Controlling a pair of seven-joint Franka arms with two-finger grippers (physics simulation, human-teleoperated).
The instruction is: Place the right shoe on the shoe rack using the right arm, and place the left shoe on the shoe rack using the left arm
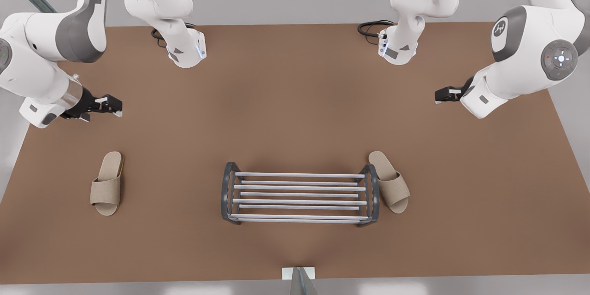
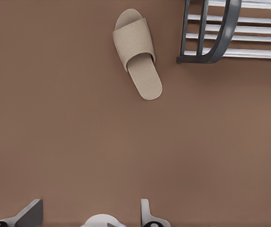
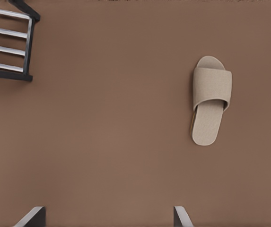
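The brown table carries everything. The front view takes in both arms only in part. The right arm reaches in over the table's edge at the front view's left, and the left arm over the opposite edge. A grey joint cover on the left arm bears a small emblem too small to read.

The shoe rack stands midway along the table, toward the edge at the front view's bottom. The left shoe lies just beside the rack's end frame. The right shoe lies well apart from the rack, near the left-hand edge.

The wrist views show each gripper's finger spread. The right gripper has its fingers spread wide and holds nothing. The left gripper has its fingers likewise parted and empty.
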